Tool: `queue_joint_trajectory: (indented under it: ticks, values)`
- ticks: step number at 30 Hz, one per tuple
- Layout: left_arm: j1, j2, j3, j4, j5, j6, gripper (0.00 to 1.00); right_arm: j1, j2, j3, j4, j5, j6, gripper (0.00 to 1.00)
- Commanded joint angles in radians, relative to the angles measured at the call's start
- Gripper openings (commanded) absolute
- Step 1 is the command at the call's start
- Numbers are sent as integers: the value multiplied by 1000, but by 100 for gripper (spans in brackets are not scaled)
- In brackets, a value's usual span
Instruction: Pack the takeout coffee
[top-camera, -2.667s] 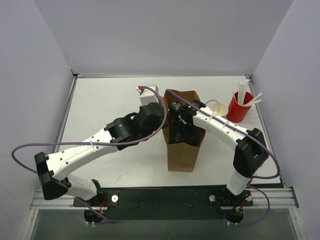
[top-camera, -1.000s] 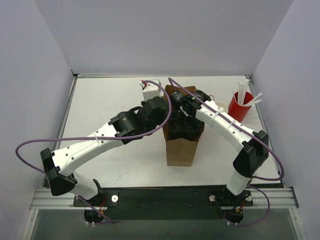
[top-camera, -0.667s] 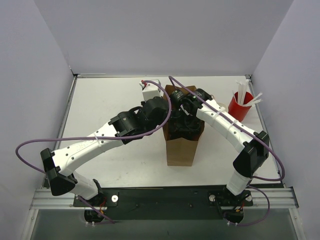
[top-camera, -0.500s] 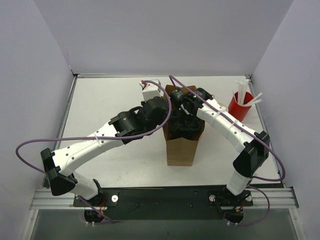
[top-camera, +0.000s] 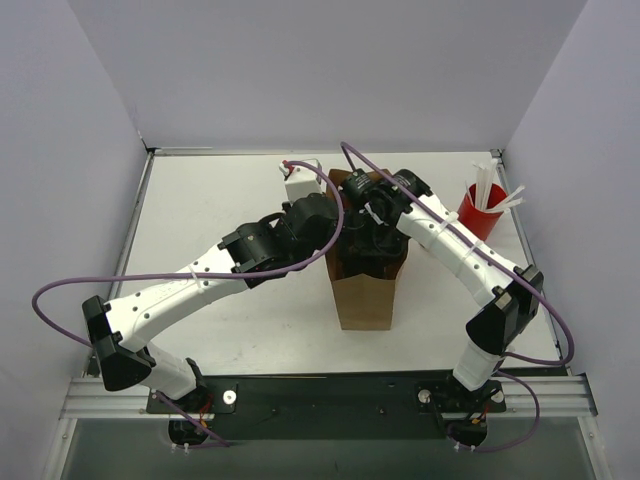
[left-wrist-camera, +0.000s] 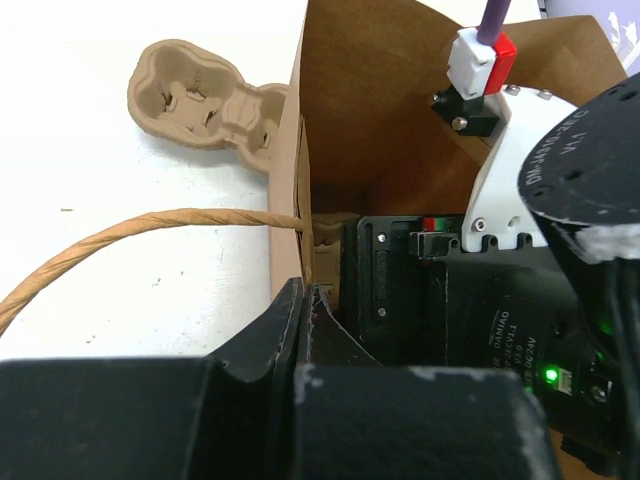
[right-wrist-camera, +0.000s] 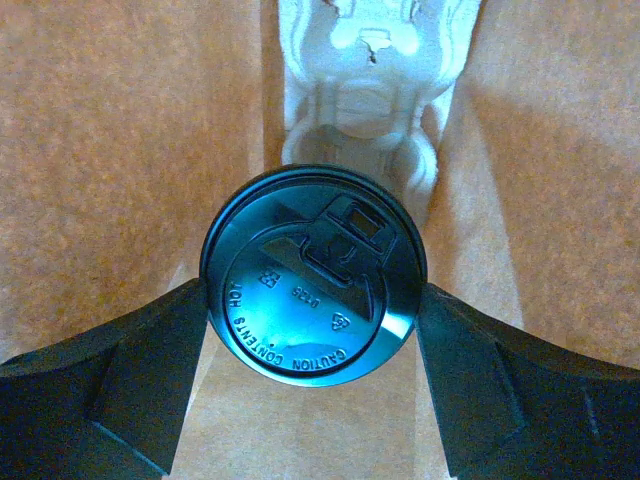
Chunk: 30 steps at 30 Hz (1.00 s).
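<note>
The takeout coffee shows its round black lid in the right wrist view, and my right gripper is shut on it, one finger pressed to each side of the lid. The cup hangs inside the brown paper bag, between the bag's walls. From above, the right wrist reaches down into the bag's mouth and hides the cup. My left gripper is shut on the bag's left rim, just under its twisted paper handle.
A pale moulded cup carrier lies below the cup at the bag's bottom. Another pulp carrier sits on the table behind the bag. A red cup with white sticks stands at the back right. Side walls enclose the table.
The bag, which leaned towards the front, now stands more upright. The right wrist has shifted slightly back and right over the bag's mouth. Both grips are unchanged.
</note>
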Motion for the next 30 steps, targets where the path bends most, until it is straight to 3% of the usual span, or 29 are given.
queue_joint_trajectory:
  ticks: [1,30]
  values:
    - [5,-2,54,0,-24,-5,0,-9,-30,51,-75,42,-11,76]
    - [4,-13,48,43,-4,38,0,7,-5,23,-68,41,-29,76]
